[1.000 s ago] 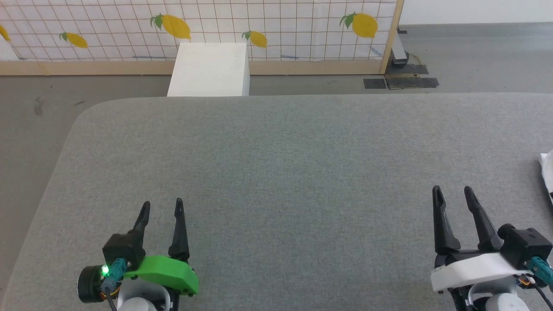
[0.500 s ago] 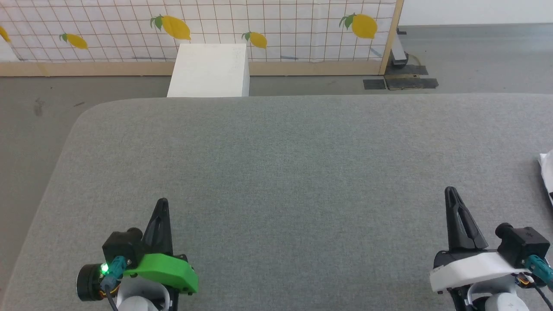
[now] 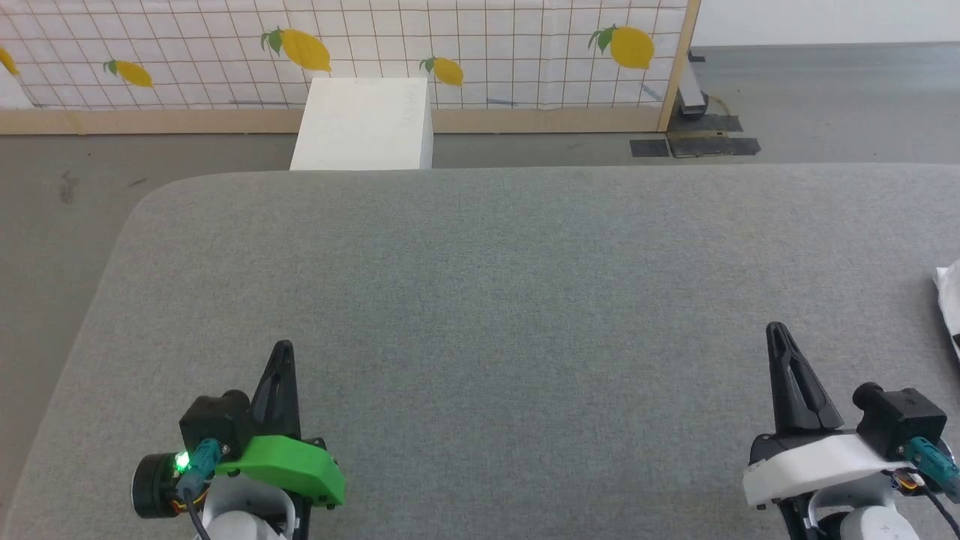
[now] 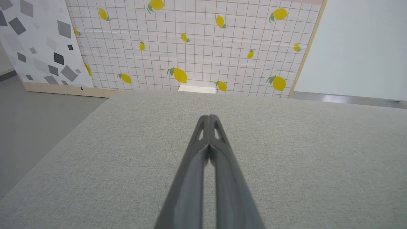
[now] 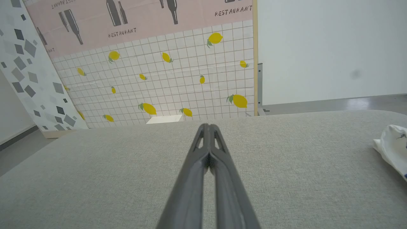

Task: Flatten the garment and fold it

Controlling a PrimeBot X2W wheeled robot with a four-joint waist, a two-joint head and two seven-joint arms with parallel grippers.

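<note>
A small white part of the garment (image 3: 949, 300) pokes in at the right edge of the head view, lying on the grey padded table (image 3: 510, 300); the right wrist view shows it as crumpled white cloth (image 5: 392, 148) at the far right. My left gripper (image 3: 282, 352) hovers over the table's near left, shut with nothing between its fingers (image 4: 208, 118). My right gripper (image 3: 776, 331) sits at the near right, also shut and empty (image 5: 208, 127), a short way left of the garment and apart from it.
A white box (image 3: 364, 124) stands on the floor behind the table's far edge. A lemon-print panel (image 3: 480, 45) with a wooden frame closes off the back. Grey floor lies to the table's left, past its rounded corner.
Both grippers have shut; their fingers stood apart a second ago. The arms have hardly moved, and the garment lies as before.
</note>
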